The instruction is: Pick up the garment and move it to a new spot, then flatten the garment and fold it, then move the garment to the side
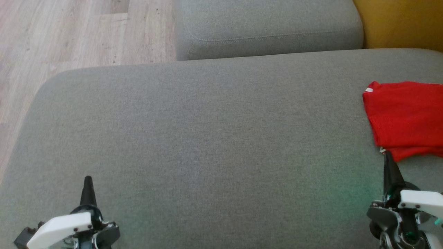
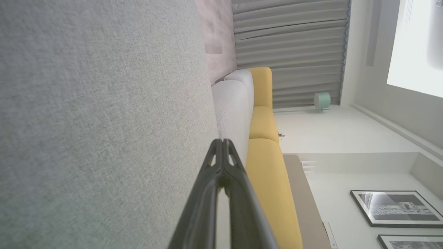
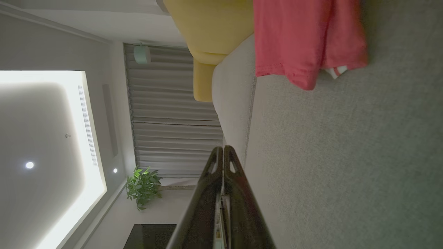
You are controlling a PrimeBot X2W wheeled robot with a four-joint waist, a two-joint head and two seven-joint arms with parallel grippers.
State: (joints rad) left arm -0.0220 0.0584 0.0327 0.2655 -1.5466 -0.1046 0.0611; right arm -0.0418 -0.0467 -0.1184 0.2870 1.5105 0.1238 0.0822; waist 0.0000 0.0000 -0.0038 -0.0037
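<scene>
While I'm standing here looking over the robot's shoulder, starting from the left: pale wooden floor runs along that side, and then the big grey cushion takes over pretty much everything in front of it. The left gripper sits at the lower left, above the cushion, fingers pointing away from the robot. It's closed, and the left wrist view shows the two dark fingers pressed together right at the tip.

Behind the big cushion is a second grey cushion, and next to that, at the far right corner, a yellow sofa part. From the wrist cameras you also get grey curtains, a couple of framed pictures and a green plant further off in the room.

Now the right side. The red garment lies on the big cushion at its right edge, looks folded into a rough rectangle, partly cut off by the edge of the head view, with a little white tag at its far left corner. The right gripper is at the lower right, closed too, fingers touching tip to tip. From the head its tip lines up with the garment's near corner, but the right wrist view shows bare grey fabric between the fingertips and the garment, so it's near it, not gripping it.
</scene>
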